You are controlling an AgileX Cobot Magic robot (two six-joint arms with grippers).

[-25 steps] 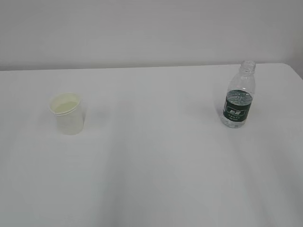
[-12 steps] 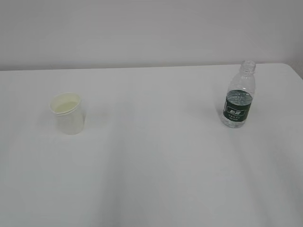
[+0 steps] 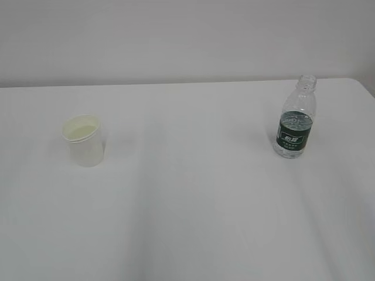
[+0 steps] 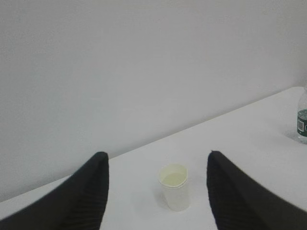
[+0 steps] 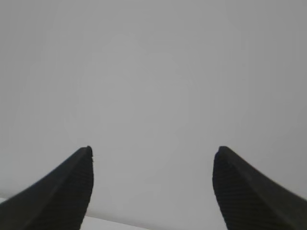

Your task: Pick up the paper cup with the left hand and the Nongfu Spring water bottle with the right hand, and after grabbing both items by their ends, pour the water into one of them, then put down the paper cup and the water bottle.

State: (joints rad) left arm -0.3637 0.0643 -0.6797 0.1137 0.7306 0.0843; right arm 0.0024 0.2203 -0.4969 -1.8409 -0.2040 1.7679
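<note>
Nothing shifted since earlier: paper cup (image 3: 84, 139) and Nongfu Spring water bottle (image 3: 295, 119) upright, well apart, one per arm; left hand (image 4: 156, 160), right hand (image 5: 152, 155) spread, empty

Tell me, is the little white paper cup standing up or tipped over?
Standing up. The small white paper cup sits on the white table, open rim on top.

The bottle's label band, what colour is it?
Dark green with a white patch on the water bottle, clearest in the exterior view.
</note>
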